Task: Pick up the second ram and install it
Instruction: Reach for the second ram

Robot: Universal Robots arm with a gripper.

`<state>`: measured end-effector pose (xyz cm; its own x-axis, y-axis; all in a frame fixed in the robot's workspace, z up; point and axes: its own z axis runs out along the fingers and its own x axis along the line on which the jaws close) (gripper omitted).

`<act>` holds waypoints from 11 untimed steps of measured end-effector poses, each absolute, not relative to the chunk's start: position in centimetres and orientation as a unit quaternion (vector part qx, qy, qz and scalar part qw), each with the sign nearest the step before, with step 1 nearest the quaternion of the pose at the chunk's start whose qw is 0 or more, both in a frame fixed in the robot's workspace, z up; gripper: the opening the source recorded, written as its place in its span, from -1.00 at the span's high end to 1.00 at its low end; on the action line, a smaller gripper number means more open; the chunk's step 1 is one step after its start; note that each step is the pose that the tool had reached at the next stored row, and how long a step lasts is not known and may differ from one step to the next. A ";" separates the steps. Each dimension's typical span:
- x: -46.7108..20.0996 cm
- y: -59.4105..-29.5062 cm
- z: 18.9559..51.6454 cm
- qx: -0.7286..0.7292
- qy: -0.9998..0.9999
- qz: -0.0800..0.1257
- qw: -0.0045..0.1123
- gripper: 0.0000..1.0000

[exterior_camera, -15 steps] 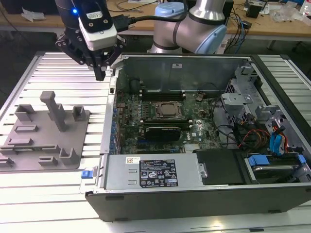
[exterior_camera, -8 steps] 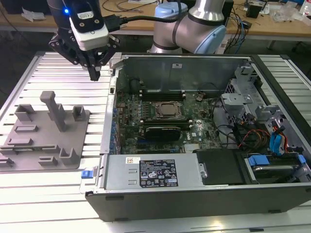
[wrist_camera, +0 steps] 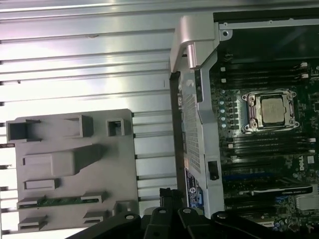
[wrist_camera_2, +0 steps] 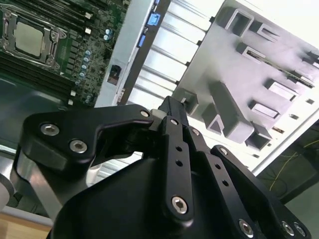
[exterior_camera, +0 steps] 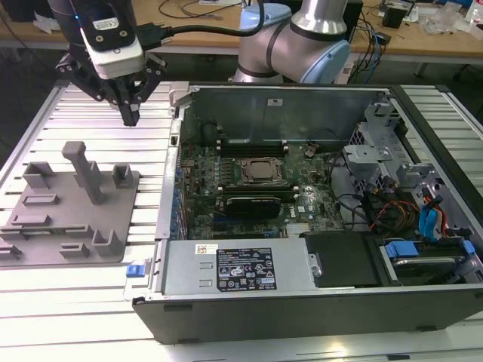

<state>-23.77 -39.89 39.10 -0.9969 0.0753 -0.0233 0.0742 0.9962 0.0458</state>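
The second ram [wrist_camera: 60,201] is a thin green stick lying in a slot of the grey fixture plate [wrist_camera: 75,164]; in the second wrist view the ram [wrist_camera_2: 279,63] shows edge-on in the same plate [wrist_camera_2: 224,79]. My gripper [exterior_camera: 130,115] hangs over the slotted table beyond the fixture plate [exterior_camera: 72,207], between it and the open computer case [exterior_camera: 302,188]. Its black fingers meet at the tips with nothing between them, as both wrist views show [wrist_camera_2: 172,105] [wrist_camera: 172,191]. It is well clear of the ram.
The motherboard [exterior_camera: 256,177] lies inside the case with its CPU socket [wrist_camera: 271,109] and long black slots [wrist_camera: 264,144] on both sides. The case wall [wrist_camera: 197,99] rises between fixture and board. Cables and drive bays [exterior_camera: 407,204] crowd the exterior view's right.
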 end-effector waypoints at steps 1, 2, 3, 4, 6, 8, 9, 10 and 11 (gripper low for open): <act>-24.1 -39.9 39.1 0.037 0.999 0.022 0.013 0.84; -24.3 -39.9 39.1 0.037 0.999 0.022 0.012 0.84; -24.5 -39.9 39.0 0.037 0.999 0.022 0.012 0.84; -24.9 -39.9 39.0 0.037 0.999 0.022 0.012 0.84; -25.6 -39.9 38.9 0.037 0.999 0.022 0.012 0.84; -26.3 -39.9 38.9 0.037 0.999 0.022 0.012 0.84; -26.7 -39.9 38.8 0.037 0.999 0.022 0.012 0.84; -27.1 -39.9 38.8 0.037 0.999 0.022 0.012 0.84; -27.4 -39.9 38.8 0.037 0.999 0.022 0.012 0.84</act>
